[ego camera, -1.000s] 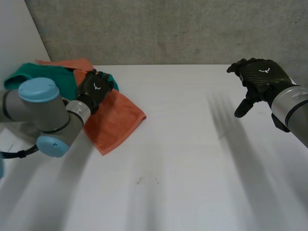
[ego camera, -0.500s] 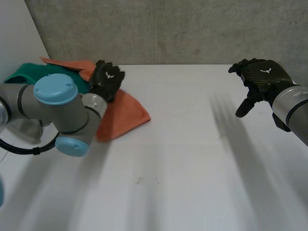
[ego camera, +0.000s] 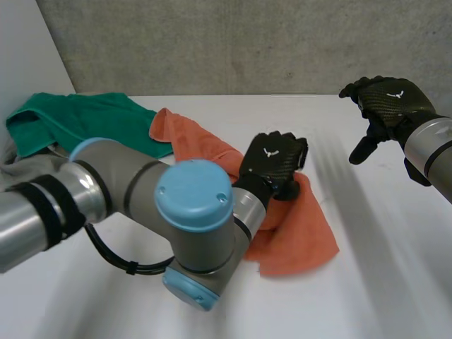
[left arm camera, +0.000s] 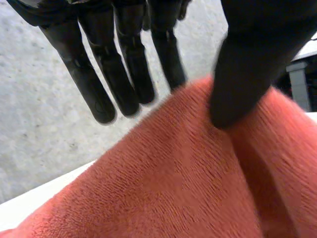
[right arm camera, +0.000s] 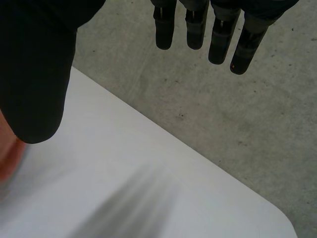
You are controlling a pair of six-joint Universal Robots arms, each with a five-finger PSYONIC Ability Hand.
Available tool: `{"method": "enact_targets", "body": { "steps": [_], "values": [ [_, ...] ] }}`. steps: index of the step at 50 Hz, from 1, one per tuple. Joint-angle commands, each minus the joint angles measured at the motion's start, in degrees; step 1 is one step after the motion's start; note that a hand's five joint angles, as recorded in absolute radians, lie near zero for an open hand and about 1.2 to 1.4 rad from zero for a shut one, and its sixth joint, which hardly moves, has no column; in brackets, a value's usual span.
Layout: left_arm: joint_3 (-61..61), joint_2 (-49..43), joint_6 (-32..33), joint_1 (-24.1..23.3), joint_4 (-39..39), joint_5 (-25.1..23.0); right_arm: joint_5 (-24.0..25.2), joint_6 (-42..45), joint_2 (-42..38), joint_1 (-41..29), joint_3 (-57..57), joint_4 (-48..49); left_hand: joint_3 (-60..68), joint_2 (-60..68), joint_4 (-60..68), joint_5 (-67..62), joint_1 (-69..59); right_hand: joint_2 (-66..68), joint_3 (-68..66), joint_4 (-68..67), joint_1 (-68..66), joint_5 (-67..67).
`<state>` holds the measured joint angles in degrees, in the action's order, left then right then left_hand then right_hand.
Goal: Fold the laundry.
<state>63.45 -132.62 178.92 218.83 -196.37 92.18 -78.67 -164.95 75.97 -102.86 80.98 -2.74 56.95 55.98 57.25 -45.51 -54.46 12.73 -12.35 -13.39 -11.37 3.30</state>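
- Left wrist view: the left hand [left arm camera: 247,59] presses its thumb down on a raised fold of the orange towel [left arm camera: 168,193]. Its straight fingers [left arm camera: 96,89] are on the other side of the fold, so the hand pinches the towel.
- In the head view, this hand sits on the middle part of the towel, near the middle of the white table [ego camera: 381,282].
- The towel is long and lies slanted. Its narrow end points to the far left, right by the green cloth [ego camera: 92,120]. Its wide end points to the near right.
- The left arm [ego camera: 191,212] hides part of the towel. I cannot tell if the towel touches the green cloth.
- The right hand [ego camera: 387,106] is up over the far right of the table, well apart from the towel. Its fingers are straight and it holds nothing.
- In the right wrist view, a blurry orange patch [right arm camera: 6,163] sits beside the thumb. I cannot tell what it is.
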Motion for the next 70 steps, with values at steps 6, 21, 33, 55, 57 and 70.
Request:
{"method": "enact_targets", "body": {
  "steps": [6,21,33,55,57,70],
  "values": [
    [4.65,9.1,1.96,8.78,-0.06,-0.33,0.27,0.95,0.06,-0.68,-0.74,-6.83,-45.23,-44.26,-45.52,43.78,42.73,-2.73,2.35,3.39,1.37,-3.3],
    [2.75,2.21,23.74,29.72,2.57,-16.15,-1.4,-11.43,-1.26,-5.25,7.07,-12.21,-40.86,-39.89,-41.16,39.41,38.36,-2.73,2.35,3.39,1.37,-3.3],
    [-3.68,-7.83,24.11,30.52,2.4,-17.91,-8.17,-14.08,-6.61,-10.26,11.13,-2.36,-37.15,-36.18,-37.45,35.71,34.65,1.88,-2.26,-1.22,-3.24,1.31],
    [-13.53,-17.32,23.49,25.25,2.49,-17.21,-7.82,0.85,2.85,-19.56,13.14,0.19,-35.64,-34.67,-35.93,34.19,33.14,67.27,-67.65,-66.61,-68.63,66.7],
    [-13.44,-17.5,23.49,24.72,2.49,-17.12,-7.99,1.91,4.36,-20.36,13.41,0.19,-35.64,-34.67,-35.93,34.19,33.14,67.27,-67.65,-66.61,-68.63,66.7],
    [-14.4,-18.73,23.41,23.05,2.49,-15.37,-8.08,2.88,11.39,-23.53,14.99,-1.38,-28.91,-27.94,-29.21,27.47,26.42,67.27,-67.65,-66.61,-68.63,66.7]
  ]
}}
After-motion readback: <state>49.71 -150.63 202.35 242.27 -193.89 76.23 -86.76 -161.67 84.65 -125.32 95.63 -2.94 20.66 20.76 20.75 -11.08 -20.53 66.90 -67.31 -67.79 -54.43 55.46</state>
